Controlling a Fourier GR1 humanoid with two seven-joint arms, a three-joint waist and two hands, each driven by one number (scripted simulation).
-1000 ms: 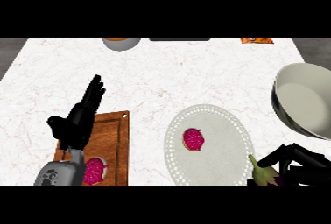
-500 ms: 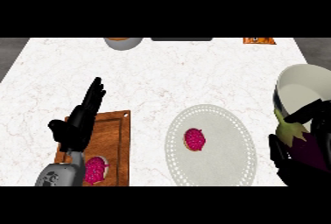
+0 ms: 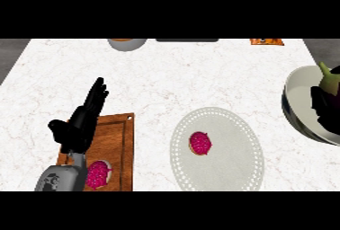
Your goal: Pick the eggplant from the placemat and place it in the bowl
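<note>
White marble counter (image 3: pixel 199 76): placemat (image 3: pixel 229 157), wooden board (image 3: pixel 116 148), bowl (image 3: pixel 299 114).

The bowl (image 3: pixel 302 108) runs off the view's right edge, so only its left part shows. Over it, the right hand (image 3: pixel 327 105) is cut by the same edge and covers most of the eggplant (image 3: pixel 330 77); whether its fingers curl round the eggplant cannot be told. Far beyond the bowl, a grey dish (image 3: pixel 127 43), a dark slab (image 3: pixel 186 40) and an orange thing (image 3: pixel 266 42) are clipped at the counter's far edge.
</note>
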